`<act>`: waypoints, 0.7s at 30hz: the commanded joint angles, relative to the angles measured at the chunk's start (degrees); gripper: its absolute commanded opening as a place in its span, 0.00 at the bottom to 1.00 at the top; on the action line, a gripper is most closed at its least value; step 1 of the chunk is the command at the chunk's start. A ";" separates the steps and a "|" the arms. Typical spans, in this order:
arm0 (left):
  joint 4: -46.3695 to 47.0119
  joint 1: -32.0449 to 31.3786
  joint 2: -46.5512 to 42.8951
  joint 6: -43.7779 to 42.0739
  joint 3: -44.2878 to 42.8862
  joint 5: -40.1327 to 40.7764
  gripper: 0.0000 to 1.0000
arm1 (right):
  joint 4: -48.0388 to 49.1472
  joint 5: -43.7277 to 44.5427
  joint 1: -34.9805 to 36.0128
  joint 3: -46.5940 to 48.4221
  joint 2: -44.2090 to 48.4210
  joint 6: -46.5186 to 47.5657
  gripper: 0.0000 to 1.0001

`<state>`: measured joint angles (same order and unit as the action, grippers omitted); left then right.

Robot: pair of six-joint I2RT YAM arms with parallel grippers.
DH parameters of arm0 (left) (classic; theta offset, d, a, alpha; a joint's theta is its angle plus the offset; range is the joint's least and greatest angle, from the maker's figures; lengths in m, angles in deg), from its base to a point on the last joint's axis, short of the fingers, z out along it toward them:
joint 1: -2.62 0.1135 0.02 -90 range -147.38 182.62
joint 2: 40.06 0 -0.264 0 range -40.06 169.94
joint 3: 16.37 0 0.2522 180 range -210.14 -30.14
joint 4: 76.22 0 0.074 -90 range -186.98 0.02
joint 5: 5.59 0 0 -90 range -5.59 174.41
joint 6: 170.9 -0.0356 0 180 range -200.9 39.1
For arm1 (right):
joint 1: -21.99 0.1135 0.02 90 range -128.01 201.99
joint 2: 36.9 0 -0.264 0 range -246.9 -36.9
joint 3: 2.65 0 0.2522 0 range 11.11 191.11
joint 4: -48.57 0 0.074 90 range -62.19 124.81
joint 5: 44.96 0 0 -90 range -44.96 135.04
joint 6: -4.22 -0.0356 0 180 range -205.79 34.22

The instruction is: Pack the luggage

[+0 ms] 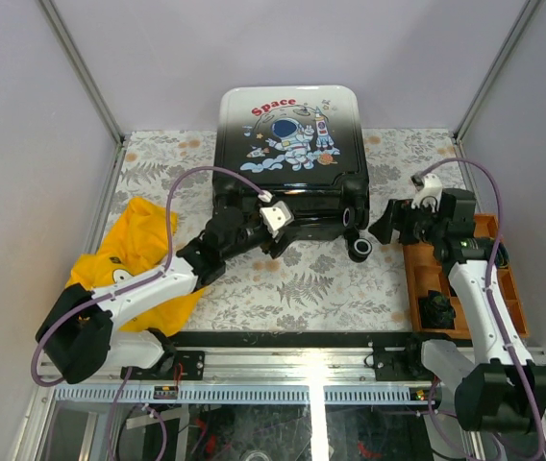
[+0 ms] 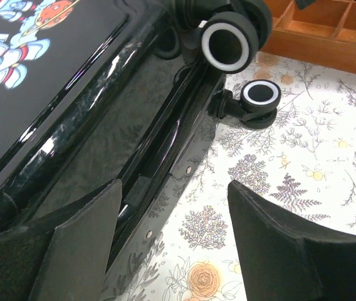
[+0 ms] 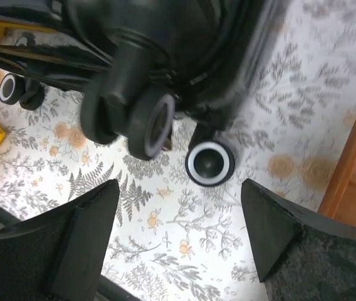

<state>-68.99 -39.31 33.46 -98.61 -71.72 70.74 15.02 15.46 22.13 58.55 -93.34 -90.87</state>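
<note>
Luggage: one small hard-shell suitcase (image 1: 287,144), black fading to white, with a cartoon astronaut and a red "Space" print. It lies flat and shut at the far middle of the table, print upward and wheels toward the arms.
Wheels: the top view shows two white-and-black wheels (image 1: 360,250) at the near right corner. The right wrist view shows three (image 3: 209,163), one of them small and far off.
Left gripper: the left gripper (image 2: 175,186) sits raised against the suitcase's near side. Its fingers (image 2: 84,244) are spread apart and hold nothing. The glossy black shell and its zip line run past the left finger.
Right gripper: the right gripper (image 3: 178,188) hangs near the wheeled corner. Its fingers (image 3: 272,232) stand wide and are empty, with the cloth, the wheels and the suitcase's black shell beyond them.
Table cover: one pale cloth with a grey leaf and orange flower print (image 1: 283,288).
Tray: one orange wooden compartment tray (image 1: 425,274) lies at the right, under the right arm. One compartment holds a small dark thing too unclear to name.
Fabric: one crumpled yellow cloth (image 1: 138,240) lies at the left, partly under the left arm.
</note>
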 commanded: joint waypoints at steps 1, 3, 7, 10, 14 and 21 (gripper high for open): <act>-1.31 0.41 0.32 -5.29 -3.36 -5.70 0.68 | 2.10 -10.87 -5.43 -2.45 -2.34 -3.24 0.83; -5.50 0.41 2.08 -8.17 -7.03 -8.42 0.69 | 2.51 -12.48 -6.36 -2.50 -2.88 -2.61 0.80; -10.80 0.71 4.99 -8.17 -12.81 -11.56 0.69 | 8.17 -14.20 -6.38 -3.59 -2.55 -3.91 0.80; -8.42 1.34 3.88 -4.48 -11.96 -8.91 0.70 | 11.54 -15.64 -5.79 -2.00 -4.58 -9.69 0.84; -14.75 5.12 1.74 1.82 -14.94 -3.42 0.73 | 6.66 -11.26 -2.12 3.59 -7.53 -11.08 0.89; -40.99 17.54 -6.56 8.79 -23.30 5.62 0.79 | 0.74 -3.95 2.14 7.86 -10.51 -8.54 0.91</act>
<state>-94.52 -28.25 32.93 -94.53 -90.62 70.44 18.97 7.39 22.87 62.64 -102.63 -99.96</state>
